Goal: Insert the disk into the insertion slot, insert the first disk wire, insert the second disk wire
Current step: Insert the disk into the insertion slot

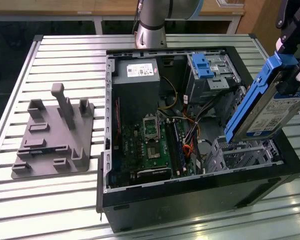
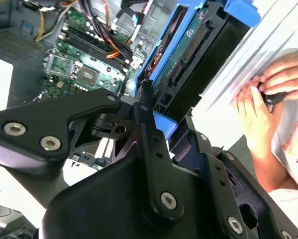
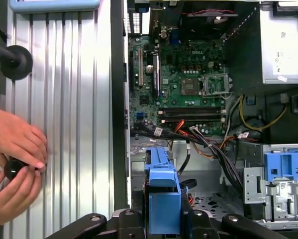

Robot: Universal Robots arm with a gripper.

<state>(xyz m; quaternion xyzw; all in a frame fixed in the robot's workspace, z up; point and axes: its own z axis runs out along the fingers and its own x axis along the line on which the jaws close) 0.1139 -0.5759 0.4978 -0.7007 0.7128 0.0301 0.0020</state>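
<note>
I log: gripper (image 1: 293,70) clamped on disk (image 1: 264,107), tilted over the case's (image 1: 190,200) insertion slot (image 1: 240,152); a person's hands (image 3: 14,164) in both wrist views.

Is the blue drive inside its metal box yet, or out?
Out. The gripper holds the drive tilted in the air above the metal box, with the drive's lower end near the box's open top.
</note>
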